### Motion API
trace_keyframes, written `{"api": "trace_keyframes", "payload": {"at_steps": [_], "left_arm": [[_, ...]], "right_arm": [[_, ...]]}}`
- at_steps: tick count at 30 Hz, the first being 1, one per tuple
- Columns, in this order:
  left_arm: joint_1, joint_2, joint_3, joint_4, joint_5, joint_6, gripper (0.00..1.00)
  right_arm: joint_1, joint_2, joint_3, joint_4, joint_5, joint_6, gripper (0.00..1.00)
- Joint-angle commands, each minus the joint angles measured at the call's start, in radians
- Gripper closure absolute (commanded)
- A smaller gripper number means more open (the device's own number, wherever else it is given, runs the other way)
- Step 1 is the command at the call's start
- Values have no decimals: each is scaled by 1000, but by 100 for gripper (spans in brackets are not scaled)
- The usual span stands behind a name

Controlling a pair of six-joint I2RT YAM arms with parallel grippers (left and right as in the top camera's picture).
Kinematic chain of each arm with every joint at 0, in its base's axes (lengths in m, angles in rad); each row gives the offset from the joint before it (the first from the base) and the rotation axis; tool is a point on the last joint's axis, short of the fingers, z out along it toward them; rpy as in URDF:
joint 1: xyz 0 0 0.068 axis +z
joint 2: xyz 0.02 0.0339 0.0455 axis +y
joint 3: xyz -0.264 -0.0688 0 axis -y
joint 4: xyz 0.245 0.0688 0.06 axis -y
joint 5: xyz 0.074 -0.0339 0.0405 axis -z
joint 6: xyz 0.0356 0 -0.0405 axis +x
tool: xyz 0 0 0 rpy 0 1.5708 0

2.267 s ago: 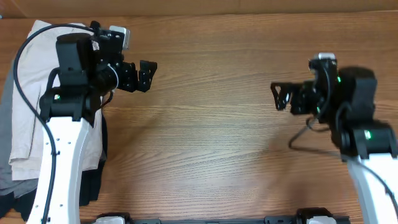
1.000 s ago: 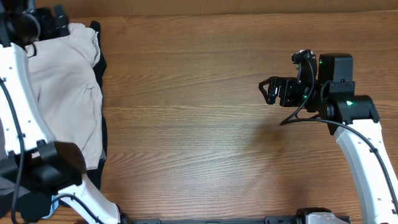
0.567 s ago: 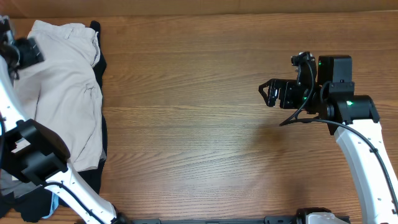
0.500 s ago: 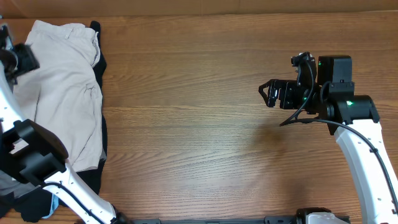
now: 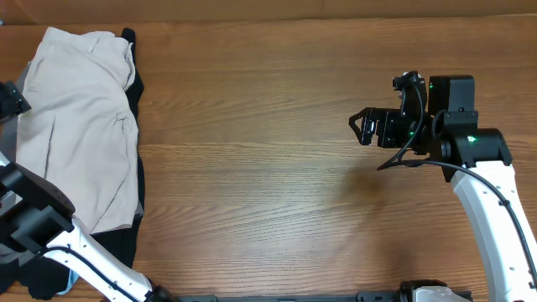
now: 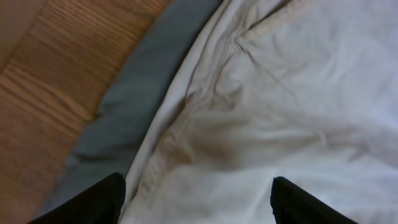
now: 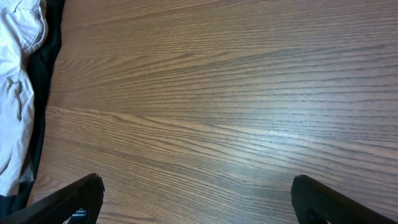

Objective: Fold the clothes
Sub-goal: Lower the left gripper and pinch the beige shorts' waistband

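Observation:
The beige shorts (image 5: 80,126) lie crumpled on top of a pile at the table's left end. In the left wrist view they fill most of the frame (image 6: 280,112), with a seam and folds showing. My left gripper (image 6: 196,208) is open and empty, hovering just above the shorts' left edge. In the overhead view it is only a dark part at the far left border (image 5: 8,96). My right gripper (image 5: 362,127) is open and empty above bare wood at the right, far from the shorts. The right wrist view (image 7: 199,202) shows the shorts at its left edge (image 7: 15,93).
A grey garment (image 6: 143,93) lies under the shorts on their left side. A black garment (image 5: 138,193) sticks out under their right edge and also shows in the right wrist view (image 7: 43,74). The wooden table (image 5: 268,168) stretches between the pile and the right arm.
My left arm has swung from over the table beside the pile to the far left edge, uncovering the shorts. The right arm shifted slightly early on, then stayed still.

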Motion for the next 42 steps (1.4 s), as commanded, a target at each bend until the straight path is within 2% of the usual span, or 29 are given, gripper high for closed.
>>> {"api": "trace_keyframes", "payload": {"at_steps": [1,9,11,14,19,32,42], "left_arm": [[-8,57,-2,35,4,32,23],[-5,131,-2,62,5,36,23],[-6,145,-2,61,14,35,26],[-7,154,-2,58,70,35,41],[-7,153,1,28,149,34,95],[-53,43,26,-166,280,46,96],[-292,-122,26,-314,298,57,96]], "right_arm": [[-2,-11,31,5,5,-4,0],[-2,-11,31,8,5,-4,0],[-2,-11,31,13,5,-4,0],[-2,-11,31,23,5,-3,0],[-2,-11,31,25,5,-3,0],[-2,-11,31,40,5,0,0],[-14,-14,93,42,5,44,4]]}}
